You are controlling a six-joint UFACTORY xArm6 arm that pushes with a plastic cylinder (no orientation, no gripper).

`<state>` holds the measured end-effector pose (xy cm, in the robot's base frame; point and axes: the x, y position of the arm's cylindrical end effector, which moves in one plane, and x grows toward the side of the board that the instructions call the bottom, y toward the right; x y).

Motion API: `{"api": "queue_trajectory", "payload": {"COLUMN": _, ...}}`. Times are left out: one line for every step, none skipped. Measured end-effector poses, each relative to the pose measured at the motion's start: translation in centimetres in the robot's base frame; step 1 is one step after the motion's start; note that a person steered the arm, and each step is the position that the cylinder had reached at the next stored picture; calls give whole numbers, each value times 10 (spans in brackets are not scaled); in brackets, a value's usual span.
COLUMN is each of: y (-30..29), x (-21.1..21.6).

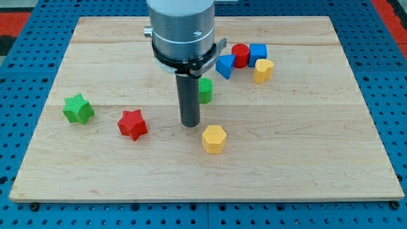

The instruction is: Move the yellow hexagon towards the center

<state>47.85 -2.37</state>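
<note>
Eight blocks on wooden desk [331, 127]. Yellow hexagon [214, 138] sits near desk centre, slightly toward view's bottom. My tip [190, 124] just up-left of it, close, small gap visible, not touching. No claw on this arm, only the dark rod, so nothing held. Green block [205, 90], shape unclear, partly hidden behind rod. Red star [132, 124] left of tip; green star [78, 108] further left. Cluster at view's top right: blue triangle [225, 65], red cylinder [240, 55], blue cube [257, 54], small yellow block [263, 70] just below cube.
</note>
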Motion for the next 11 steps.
{"api": "queue_trajectory", "payload": {"y": -1, "x": 21}}
{"api": "queue_trajectory", "payload": {"y": -19, "x": 55}}
{"api": "queue_trajectory", "payload": {"y": 2, "x": 75}}
{"api": "queue_trajectory", "payload": {"y": 42, "x": 79}}
{"api": "queue_trajectory", "payload": {"y": 42, "x": 69}}
{"api": "queue_trajectory", "payload": {"y": 31, "x": 66}}
{"api": "queue_trajectory", "payload": {"y": 21, "x": 59}}
{"api": "queue_trajectory", "payload": {"y": 21, "x": 30}}
{"api": "queue_trajectory", "payload": {"y": 23, "x": 5}}
{"api": "queue_trajectory", "payload": {"y": 30, "x": -9}}
{"api": "queue_trajectory", "payload": {"y": 34, "x": -19}}
